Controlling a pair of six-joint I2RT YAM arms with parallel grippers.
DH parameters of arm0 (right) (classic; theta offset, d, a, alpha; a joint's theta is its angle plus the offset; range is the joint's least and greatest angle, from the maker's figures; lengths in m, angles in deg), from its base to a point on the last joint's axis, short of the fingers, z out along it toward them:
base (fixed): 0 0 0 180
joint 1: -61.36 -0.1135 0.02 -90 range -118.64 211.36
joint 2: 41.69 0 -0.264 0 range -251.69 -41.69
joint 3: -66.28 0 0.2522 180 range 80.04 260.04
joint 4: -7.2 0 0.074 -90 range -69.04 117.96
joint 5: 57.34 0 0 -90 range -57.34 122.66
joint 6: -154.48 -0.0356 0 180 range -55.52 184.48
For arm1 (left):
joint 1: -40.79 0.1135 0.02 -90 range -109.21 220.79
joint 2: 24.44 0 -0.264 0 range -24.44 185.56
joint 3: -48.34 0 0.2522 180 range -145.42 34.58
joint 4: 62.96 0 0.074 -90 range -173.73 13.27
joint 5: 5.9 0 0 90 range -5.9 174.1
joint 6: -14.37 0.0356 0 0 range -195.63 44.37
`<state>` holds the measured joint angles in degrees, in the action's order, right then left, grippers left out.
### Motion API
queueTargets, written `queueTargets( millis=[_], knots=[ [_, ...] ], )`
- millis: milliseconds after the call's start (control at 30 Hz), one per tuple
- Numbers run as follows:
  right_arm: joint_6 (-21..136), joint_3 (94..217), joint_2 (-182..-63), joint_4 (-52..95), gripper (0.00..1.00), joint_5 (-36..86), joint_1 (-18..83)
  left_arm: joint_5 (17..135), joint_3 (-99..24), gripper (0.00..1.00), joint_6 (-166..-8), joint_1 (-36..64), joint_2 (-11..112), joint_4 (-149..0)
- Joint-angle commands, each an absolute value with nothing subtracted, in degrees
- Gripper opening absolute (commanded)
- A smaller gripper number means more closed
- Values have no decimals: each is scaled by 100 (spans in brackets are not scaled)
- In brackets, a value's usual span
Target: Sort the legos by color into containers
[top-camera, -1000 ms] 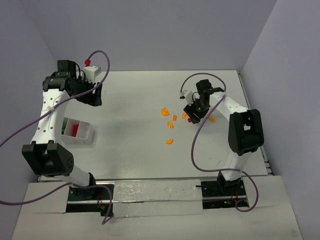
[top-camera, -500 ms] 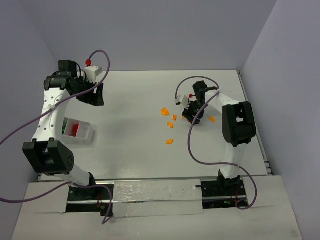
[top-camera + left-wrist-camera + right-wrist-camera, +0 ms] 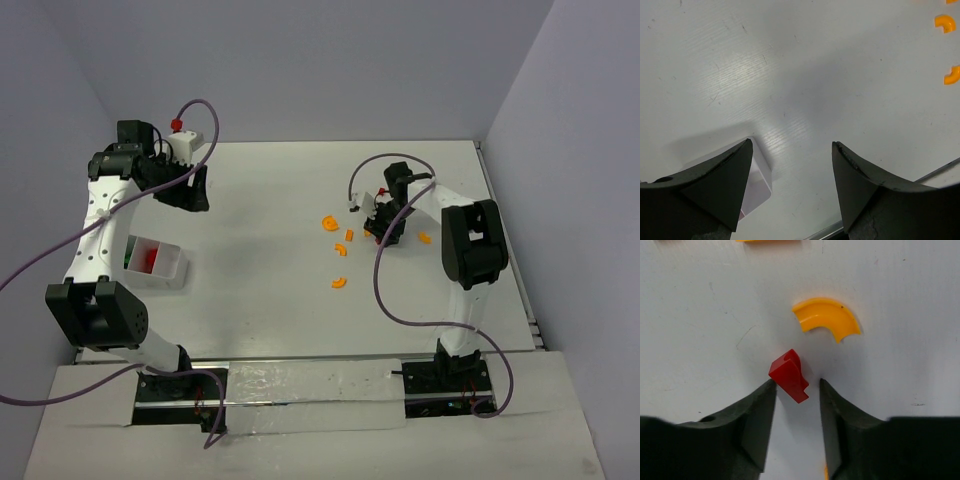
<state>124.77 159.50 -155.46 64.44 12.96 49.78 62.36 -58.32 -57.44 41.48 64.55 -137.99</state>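
Observation:
My right gripper (image 3: 797, 382) points down at the table with a small red lego (image 3: 788, 375) between its fingertips. The left fingertip touches the piece, and a thin gap shows at the right one. An orange half-ring lego (image 3: 826, 317) lies just beyond it. From above, the right gripper (image 3: 385, 225) stands among scattered orange legos (image 3: 339, 282). The white container tray (image 3: 178, 268) at the left holds red and green pieces. My left gripper (image 3: 195, 190) hovers open behind the tray, nothing between its fingers (image 3: 791, 144).
A corner of the tray (image 3: 760, 175) shows under the left finger. Orange half-rings (image 3: 944, 22) lie far off at the upper right of that view. One more orange piece (image 3: 424, 238) sits right of the right gripper. Walls enclose the table's back and sides.
The right gripper shifted slightly left and lowered over the red lego, and its jaws have narrowed around it. The left arm has stayed still.

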Motion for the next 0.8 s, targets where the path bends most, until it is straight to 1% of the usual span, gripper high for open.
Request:
queueTargets(
  millis=[0, 100, 200, 233, 267, 300, 367, 400, 433, 500, 533, 600, 667, 700, 767],
  knots=[
    [12699, 16007, -15520, 6430, 39, 1100, 4983, 6046, -5821, 74, -5798, 4131, 6362, -13568],
    [12744, 15869, -15341, 6450, 31, 1008, 4944, 6051, -5762, 73, -5860, 4123, 6325, -13498],
    [12746, 15690, -15146, 6460, 20, 860, 4904, 5977, -5647, 73, -6029, 4130, 6233, -13329],
    [12736, 15632, -15009, 6470, 15, 796, 4878, 5934, -5579, 73, -6197, 4124, 6170, -13161],
    [12714, 15585, -14898, 6473, 12, 736, 4864, 5892, -5499, 74, -6317, 4123, 6110, -13028],
    [12694, 15542, -14865, 6479, 12, 675, 4861, 5849, -5418, 74, -6458, 4129, 6043, -12990],
    [12486, 15429, -14473, 6473, 2, 457, 4747, 5628, -5155, 77, -6943, 4125, 5832, -12543],
    [12341, 15423, -14286, 6474, 0, 407, 4672, 5515, -5009, 78, -7193, 4131, 5727, -12431],
    [12250, 15433, -14163, 6483, 0, 264, 4600, 5156, -4909, 78, -7346, 4123, 5659, -12243],
    [11886, 15535, -13824, 6508, 0, 103, 4312, 4819, -4586, 86, -7944, 4131, 5459, -11965],
    [11734, 15588, -13725, 6500, 0, 24, 4179, 4634, -4437, 88, -8139, 4132, 5397, -11798],
    [11180, 15739, -13482, 6362, 0, -141, 3722, 4110, -4078, 88, -8631, 3918, 5263, -11291],
    [10769, 15872, -13413, 6184, 0, -196, 3536, 4035, -3879, 88, -8920, 3771, 5238, -11008],
    [10422, 16010, -13360, 6028, 0, -174, 3208, 3909, -3779, 88, -9096, 3608, 5253, -10887],
    [10031, 16186, -13378, 5858, 0, -122, 2876, 3858, -3708, 88, -9308, 3432, 5297, -10781]
  ],
)
